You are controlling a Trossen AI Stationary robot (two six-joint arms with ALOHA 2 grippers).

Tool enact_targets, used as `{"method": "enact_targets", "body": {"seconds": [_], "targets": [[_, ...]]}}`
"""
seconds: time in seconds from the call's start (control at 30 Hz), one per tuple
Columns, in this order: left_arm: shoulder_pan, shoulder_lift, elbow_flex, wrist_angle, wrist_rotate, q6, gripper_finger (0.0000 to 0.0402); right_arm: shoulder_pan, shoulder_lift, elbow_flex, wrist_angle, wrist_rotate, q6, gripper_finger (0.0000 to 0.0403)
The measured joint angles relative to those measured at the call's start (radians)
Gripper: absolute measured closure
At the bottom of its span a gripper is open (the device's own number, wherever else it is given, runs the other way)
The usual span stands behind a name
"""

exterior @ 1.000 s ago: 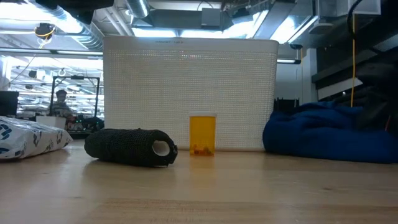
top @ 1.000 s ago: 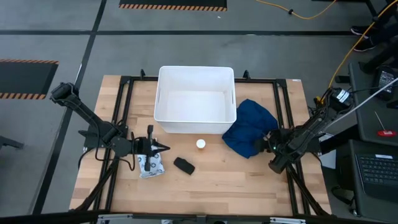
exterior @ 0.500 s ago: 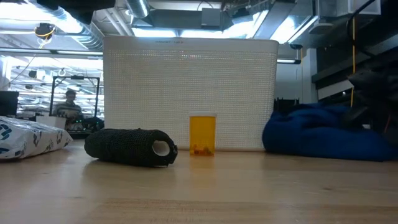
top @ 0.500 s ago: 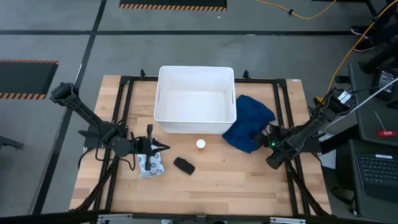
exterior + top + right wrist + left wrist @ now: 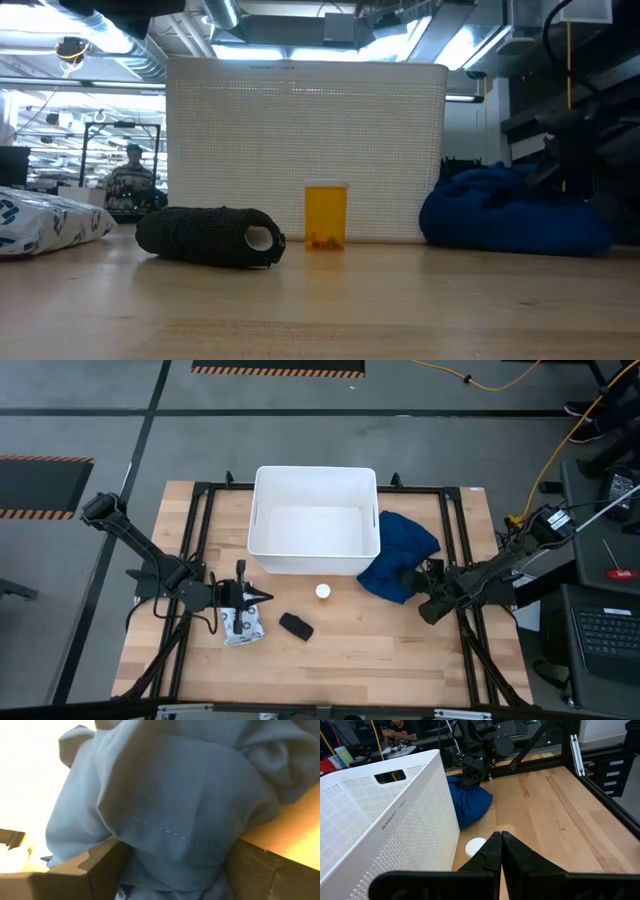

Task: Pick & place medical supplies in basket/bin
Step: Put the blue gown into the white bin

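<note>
The white tub (image 5: pixel 256 510) stands at the table's middle, toward the far side. The dark-blue cloth (image 5: pixel 400 545) lies bunched on the table against the tub's right wall. My right gripper (image 5: pixel 411 582) is open at the cloth's near right edge. The orange bottle (image 5: pixel 323 592) stands upright on the table in front of the tub. The black oblong (image 5: pixel 295 626) and the dotted white packet (image 5: pixel 242 626) lie on the table nearer the front. My left gripper (image 5: pixel 268 598) is shut above the packet, pointing right. My right gripper pushes into the cloth's near right edge (image 5: pixel 170 845), level, from the table's right. A bulge of several folds sits between its open fingers (image 5: pixel 102 865). The cloth rests on the table, crowded against the tub.
A black frame rail (image 5: pixel 462 540) runs along the table's right side under my right arm. Bare wood (image 5: pixel 380 650) lies in front of the cloth and bottle. A person (image 5: pixel 132 180) sits in the room beyond the table.
My right gripper has moved toward the table's left, into the cloth. The cloth's right part has been pushed in and bunched toward the tub, while its left part has stayed against the wall. The person in the background has shifted.
</note>
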Motion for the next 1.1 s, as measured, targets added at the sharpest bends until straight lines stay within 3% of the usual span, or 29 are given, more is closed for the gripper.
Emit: {"method": "enact_targets", "body": {"seconds": [0.13,0.23,0.53,0.57,0.87,1.1], "targets": [[0.000,0.000,0.000,0.000,0.000,0.000,0.0398,-0.023,0.000,0.000,0.000,0.000,-0.021,0.0125],[0.000,0.000,0.000,0.000,0.000,0.000,0.0398,-0.024,0.000,0.000,0.000,0.000,-0.024,0.0162],[0.000,0.000,0.000,0.000,0.000,0.000,0.0398,-0.024,0.000,0.001,0.000,0.008,-0.040,0.0369],[0.000,0.000,0.000,0.000,0.000,0.000,0.0398,-0.024,0.000,0.001,0.000,0.018,-0.044,0.0377],[0.000,0.000,0.000,0.000,0.000,-0.001,0.0398,-0.024,-0.018,0.014,-0.040,0.143,-0.075,0.0377],[0.000,0.000,0.000,0.000,0.001,-0.002,0.0398,-0.024,-0.097,0.166,-0.406,0.214,-0.098,0.0377]]}}
